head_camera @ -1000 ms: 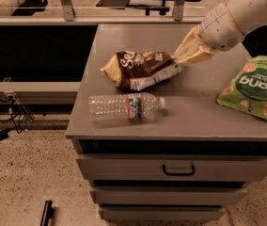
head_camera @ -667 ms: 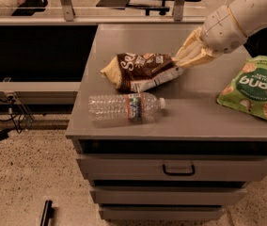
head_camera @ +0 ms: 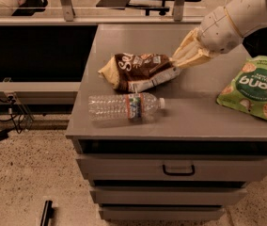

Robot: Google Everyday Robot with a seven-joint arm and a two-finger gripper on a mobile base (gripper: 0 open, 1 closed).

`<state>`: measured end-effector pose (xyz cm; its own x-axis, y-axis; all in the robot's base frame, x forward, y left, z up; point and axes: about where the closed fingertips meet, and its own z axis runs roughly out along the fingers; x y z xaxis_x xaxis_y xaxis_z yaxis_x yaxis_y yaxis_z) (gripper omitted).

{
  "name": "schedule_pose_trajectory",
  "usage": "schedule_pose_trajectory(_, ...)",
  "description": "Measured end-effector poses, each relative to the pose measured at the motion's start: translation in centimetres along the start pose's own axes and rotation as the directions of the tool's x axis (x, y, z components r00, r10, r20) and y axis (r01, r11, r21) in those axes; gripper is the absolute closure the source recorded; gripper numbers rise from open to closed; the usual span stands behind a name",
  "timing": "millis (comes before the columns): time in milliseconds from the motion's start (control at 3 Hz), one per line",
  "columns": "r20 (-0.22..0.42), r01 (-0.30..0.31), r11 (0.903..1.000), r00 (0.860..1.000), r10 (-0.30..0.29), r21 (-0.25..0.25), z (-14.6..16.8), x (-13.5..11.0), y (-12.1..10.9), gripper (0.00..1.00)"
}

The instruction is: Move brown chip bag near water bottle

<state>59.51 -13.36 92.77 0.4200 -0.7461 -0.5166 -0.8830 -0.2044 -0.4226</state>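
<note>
The brown chip bag (head_camera: 140,72) lies on the grey cabinet top (head_camera: 199,109), wrinkly dark brown with tan ends and white lettering. The water bottle (head_camera: 124,107) lies on its side just in front of it, cap pointing right, a narrow gap between them. My gripper (head_camera: 179,60) comes in from the upper right with its cream fingers (head_camera: 190,51) opening at the bag's right end, low over the cabinet top.
A green snack bag (head_camera: 255,88) lies at the right edge of the cabinet top. Drawers with a dark handle (head_camera: 178,170) sit below the front edge. A dark shelf and cables are at the left, chair bases behind.
My gripper has opened partway at the bag's right end. The bag now lies a little lower and closer to the bottle. The bottle has not moved.
</note>
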Motion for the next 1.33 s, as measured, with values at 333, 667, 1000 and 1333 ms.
schedule_pose_trajectory(333, 0.002, 0.001, 1.0000, 1.000, -0.001, -0.002, 0.3, -0.1, -0.1, 0.27)
schedule_pose_trajectory(667, 0.006, 0.002, 1.0000, 1.000, -0.002, -0.004, 0.6, -0.1, -0.2, 0.00)
schedule_pose_trajectory(1000, 0.006, 0.003, 1.0000, 1.000, -0.003, -0.004, 0.7, -0.1, -0.2, 0.00)
schedule_pose_trajectory(1333, -0.047, -0.023, 0.9997, 0.999, 0.024, 0.008, -0.9, 1.0, 0.4, 0.00)
